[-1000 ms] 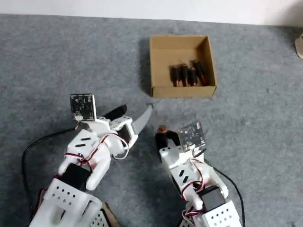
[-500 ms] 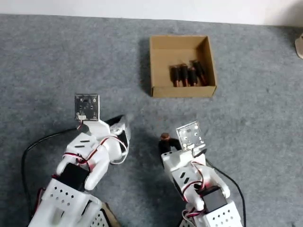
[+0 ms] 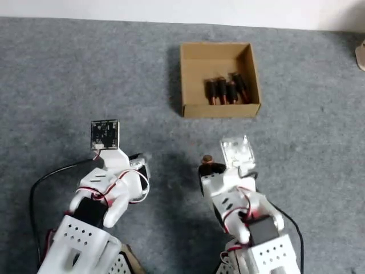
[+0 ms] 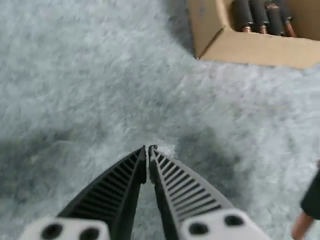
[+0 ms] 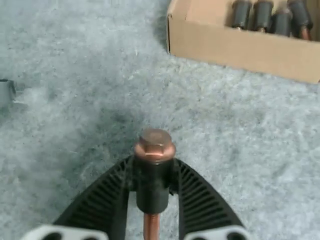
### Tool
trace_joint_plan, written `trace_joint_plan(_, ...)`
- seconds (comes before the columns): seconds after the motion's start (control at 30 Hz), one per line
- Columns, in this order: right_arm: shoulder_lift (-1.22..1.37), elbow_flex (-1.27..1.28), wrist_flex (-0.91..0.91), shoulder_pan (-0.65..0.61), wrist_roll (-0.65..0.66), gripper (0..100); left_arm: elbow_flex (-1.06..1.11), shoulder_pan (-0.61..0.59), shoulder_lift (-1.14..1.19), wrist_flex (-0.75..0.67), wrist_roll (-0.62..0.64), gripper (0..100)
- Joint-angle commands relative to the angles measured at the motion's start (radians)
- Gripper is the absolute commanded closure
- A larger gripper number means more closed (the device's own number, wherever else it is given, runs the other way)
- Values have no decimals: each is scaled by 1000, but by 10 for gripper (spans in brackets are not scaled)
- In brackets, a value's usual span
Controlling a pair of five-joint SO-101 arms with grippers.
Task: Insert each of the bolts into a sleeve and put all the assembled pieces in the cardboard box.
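My right gripper is shut on an assembled piece, a copper bolt with a hex head inside a black sleeve; from above the piece sits at the tip of the right arm, below the box. My left gripper is shut with nothing in it, low over the grey carpet; from above the left gripper sits left of centre. The cardboard box stands at the back and holds several assembled pieces. Its corner and those pieces appear in the left wrist view, and the box also lies ahead of the right gripper.
Grey carpet covers the whole table. A pale object lies at the far right edge. A small grey part shows off to the side in the right wrist view. Open carpet lies between both arms and the box.
The left arm has drawn back toward its base and its jaws have closed. The right arm has shifted slightly right with the assembled piece still held.
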Motion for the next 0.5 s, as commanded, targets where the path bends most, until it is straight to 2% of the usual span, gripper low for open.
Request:
trace_joint_plan(0.0, 159, -177, -10, 12, -17, 995, 18, -31, -12, -52, -6, 972)
trace_joint_plan(0.13, 306, -292, -51, 12, 6, 995, 65, -30, -12, -123, -6, 973)
trace_joint_plan(0.47, 662, -593, -68, 38, 31, 995, 84, -28, -4, -140, -14, 973)
